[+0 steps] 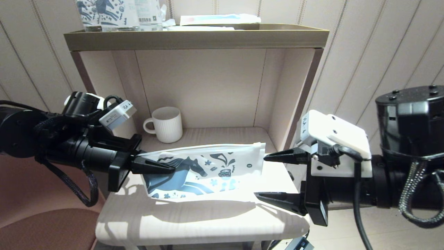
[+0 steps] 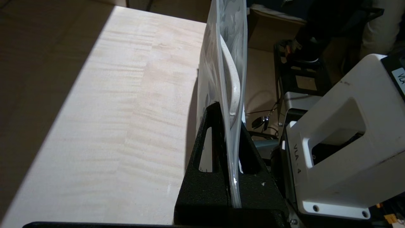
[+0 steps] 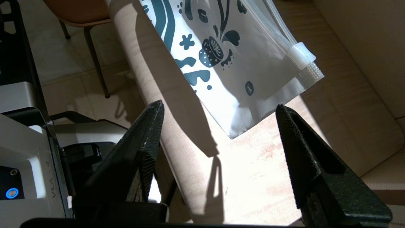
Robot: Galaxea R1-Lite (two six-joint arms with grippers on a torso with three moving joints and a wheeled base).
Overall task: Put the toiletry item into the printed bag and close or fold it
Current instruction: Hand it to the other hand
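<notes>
L gripper (image 1: 163,167) pinches the printed bag (image 1: 208,172) by its left end, keeping it lifted off the table (image 1: 194,222) w/ the toiletry item (image 2: 232,91) inside, while R gripper (image 1: 269,177), fingers spread wide, sits just beside the slider tab (image 3: 302,54) end, prob. having let go after zipping.

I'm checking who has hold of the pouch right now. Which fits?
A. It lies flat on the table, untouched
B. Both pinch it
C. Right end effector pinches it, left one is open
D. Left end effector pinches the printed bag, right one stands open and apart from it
D: the left end effector is clamped on the printed bag at one end, while the right end effector is open just off the slider end.
</notes>
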